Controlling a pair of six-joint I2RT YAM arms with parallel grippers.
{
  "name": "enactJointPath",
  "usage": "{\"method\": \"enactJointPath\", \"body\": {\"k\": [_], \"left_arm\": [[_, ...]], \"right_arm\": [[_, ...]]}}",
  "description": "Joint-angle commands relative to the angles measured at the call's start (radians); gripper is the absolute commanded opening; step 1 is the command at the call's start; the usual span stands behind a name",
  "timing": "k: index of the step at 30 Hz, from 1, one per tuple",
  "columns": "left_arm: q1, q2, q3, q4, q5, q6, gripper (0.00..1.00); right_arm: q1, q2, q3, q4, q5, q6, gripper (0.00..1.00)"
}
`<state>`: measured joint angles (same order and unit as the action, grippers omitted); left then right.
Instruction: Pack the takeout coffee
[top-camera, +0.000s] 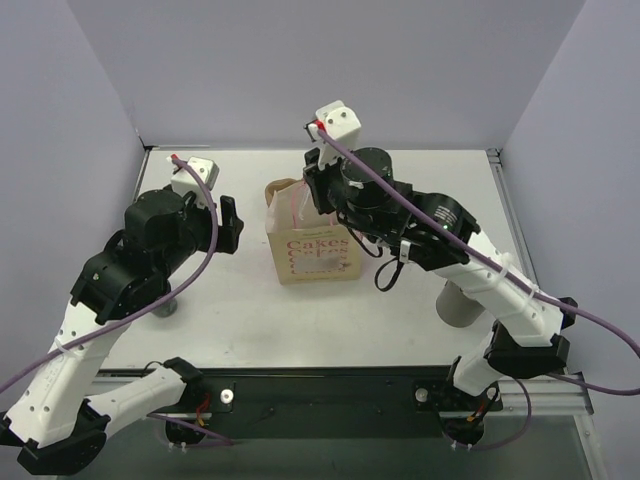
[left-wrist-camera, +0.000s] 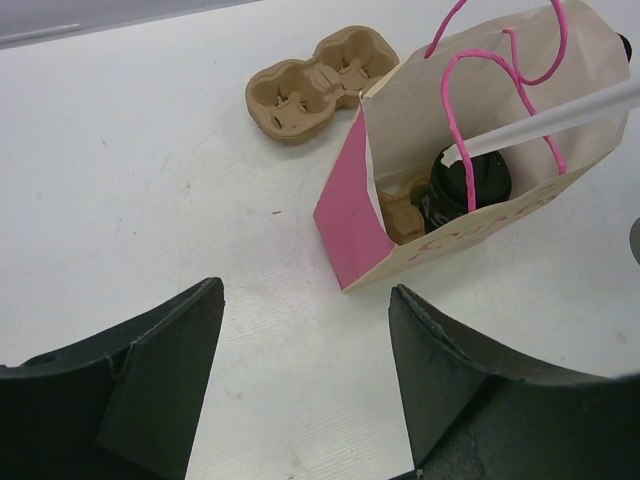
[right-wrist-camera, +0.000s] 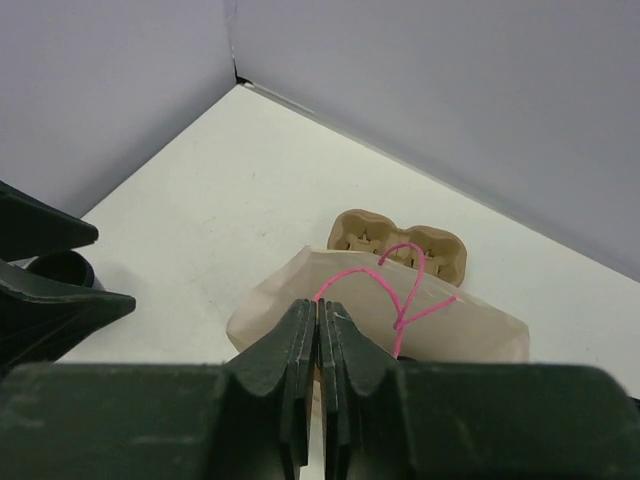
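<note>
A brown paper bag with pink sides and pink cord handles stands mid-table. Through its open mouth in the left wrist view I see one black takeout coffee cup sitting in a brown pulp tray inside the bag. My right gripper hangs just above the bag, jaws pressed together on a white straw that points down into the bag. To the bag's left my left gripper stands open with nothing between its fingers, pointing at the bag.
An empty two-well pulp tray lies on the table behind the bag. A taller grey cylinder stands at the right under my right arm. A small grey object sits near the left arm.
</note>
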<state>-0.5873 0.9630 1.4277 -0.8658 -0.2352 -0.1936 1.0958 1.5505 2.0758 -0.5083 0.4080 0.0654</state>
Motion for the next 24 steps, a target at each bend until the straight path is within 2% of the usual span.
{"method": "enactJointPath", "body": {"k": [1, 5, 6, 7, 8, 17, 20, 21, 23, 24], "left_arm": [[0.006, -0.02, 0.011, 0.001, -0.024, 0.008, 0.77], [0.006, -0.027, -0.004, 0.01, -0.024, -0.003, 0.77], [0.006, -0.029, -0.01, 0.013, -0.023, -0.004, 0.77], [0.006, -0.03, -0.012, 0.017, -0.019, -0.006, 0.77], [0.006, -0.027, -0.015, 0.019, -0.019, -0.007, 0.77], [0.007, -0.036, -0.029, 0.099, 0.031, -0.013, 0.77], [0.007, -0.053, -0.042, 0.195, 0.143, -0.012, 0.77], [0.007, -0.059, -0.049, 0.252, 0.187, -0.013, 0.77], [0.007, -0.078, -0.073, 0.312, 0.229, -0.024, 0.77], [0.007, -0.086, -0.081, 0.373, 0.282, -0.024, 0.77]], "right_arm": [[-0.007, 0.026, -0.049, 0.037, 0.032, -0.024, 0.11], [-0.046, 0.078, -0.049, 0.037, -0.064, -0.012, 0.23], [-0.053, 0.088, -0.042, 0.033, -0.073, -0.001, 0.28], [-0.056, 0.097, -0.03, 0.021, -0.066, 0.001, 0.43], [-0.056, 0.106, -0.004, 0.013, -0.063, -0.001, 0.47], [-0.059, 0.045, 0.044, -0.035, -0.018, -0.036, 0.5], [-0.053, 0.001, 0.003, -0.053, 0.018, -0.006, 0.68], [-0.053, -0.015, -0.028, -0.068, 0.052, 0.014, 0.83], [-0.051, -0.072, -0.075, -0.078, 0.08, 0.083, 1.0], [-0.051, -0.093, -0.13, -0.081, 0.089, 0.105, 1.0]]}}
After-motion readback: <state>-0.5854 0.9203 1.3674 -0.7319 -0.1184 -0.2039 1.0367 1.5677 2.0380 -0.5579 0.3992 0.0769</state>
